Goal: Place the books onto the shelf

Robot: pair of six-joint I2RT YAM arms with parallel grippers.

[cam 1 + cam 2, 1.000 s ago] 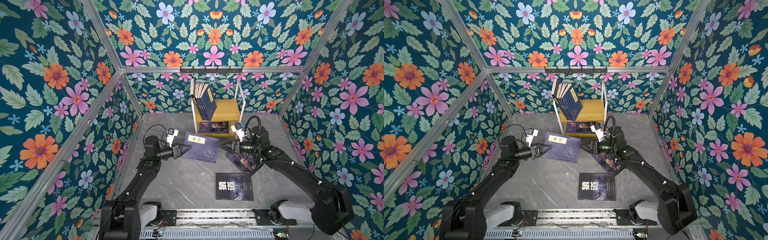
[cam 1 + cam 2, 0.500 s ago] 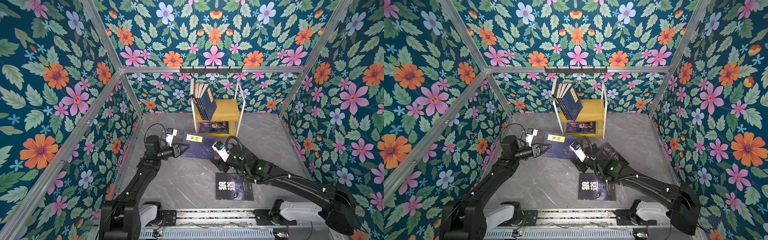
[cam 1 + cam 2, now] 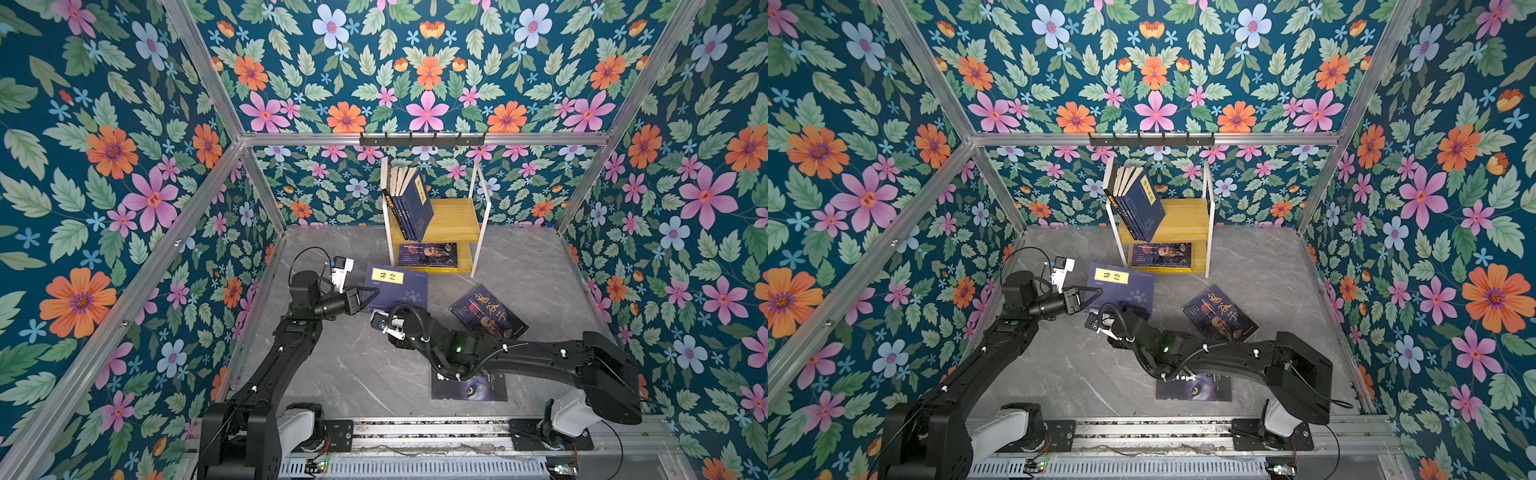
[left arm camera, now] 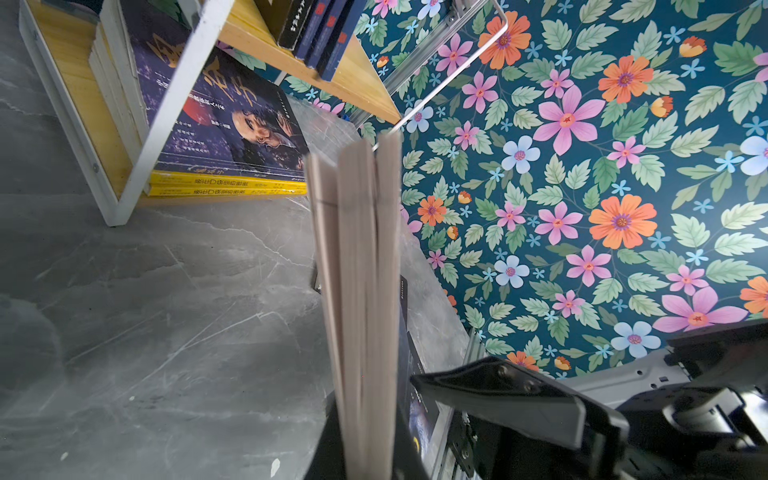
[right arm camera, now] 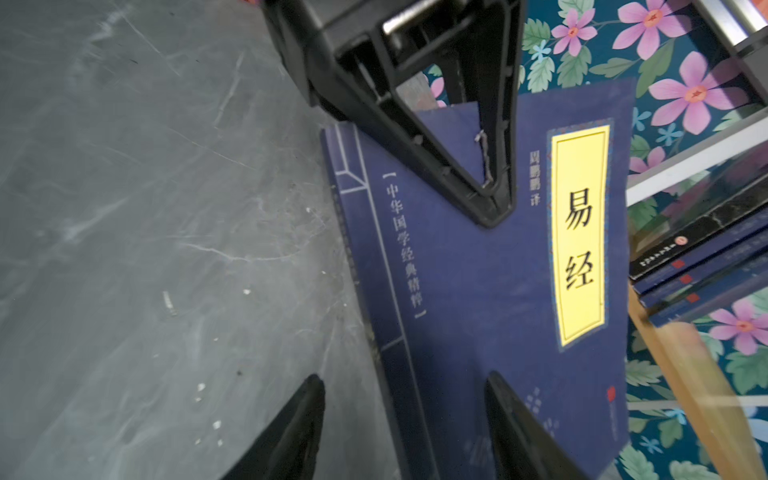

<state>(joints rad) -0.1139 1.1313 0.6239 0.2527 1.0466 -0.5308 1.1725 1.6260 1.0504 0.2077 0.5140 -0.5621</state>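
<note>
Navy book cover-up, long axis side to side, top edge pointing at left gripper, pinched tight there. Right gripper spread wide, straddling spine.

Yellow label on navy book reads "易经", cover line "中华国学经典精粹"

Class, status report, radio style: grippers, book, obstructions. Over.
Left gripper shut on navy book, tilted up. Right gripper open at its spine. Shelf ahead; portrait book, wolf-eye book lie aside, not blocking.
</note>
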